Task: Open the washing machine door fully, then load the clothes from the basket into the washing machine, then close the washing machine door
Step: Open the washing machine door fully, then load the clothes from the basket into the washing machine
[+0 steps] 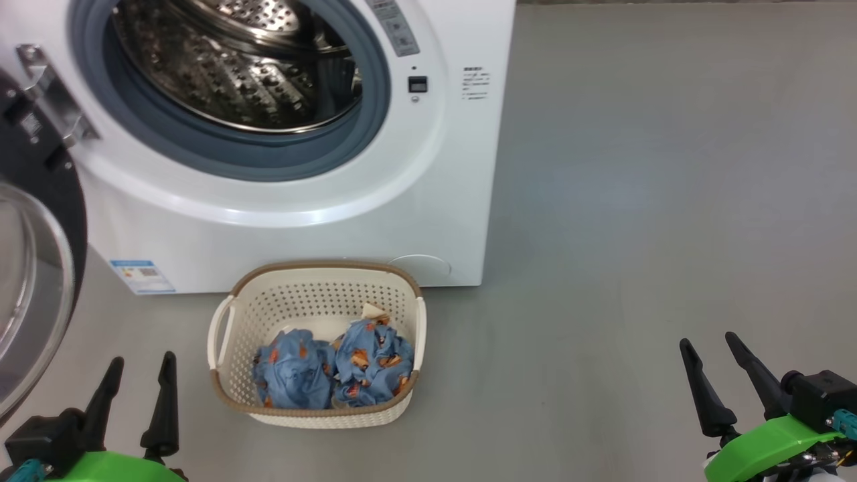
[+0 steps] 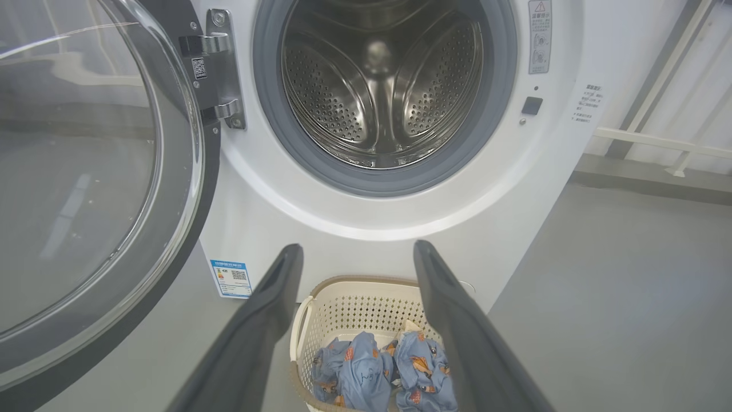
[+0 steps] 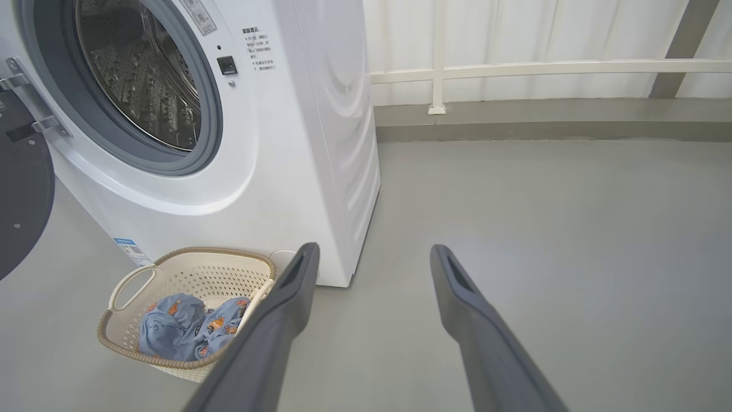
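Observation:
The white washing machine [image 1: 428,201] [image 2: 514,189] [image 3: 320,143] has its steel drum [image 1: 234,60] [image 2: 383,86] exposed. Its round black-rimmed glass door [image 1: 33,268] [image 2: 86,189] [image 3: 23,189] is swung wide open to the left. Just in front of the machine, the cream basket [image 1: 315,294] [image 2: 354,303] [image 3: 189,274] rests on the floor with two bundles of blue printed clothes [image 1: 335,368] [image 2: 383,372] [image 3: 183,326] inside. At the lower left my left gripper [image 1: 140,365] [image 2: 354,254] is open and empty, short of the basket. My right gripper [image 1: 710,345] [image 3: 374,252], off to the basket's right, is open and empty.
Grey floor [image 1: 636,201] stretches to the right of the machine. A pale wall with a cream rail [image 3: 543,68] runs behind it. A blue label [image 1: 142,276] marks the machine's lower left corner.

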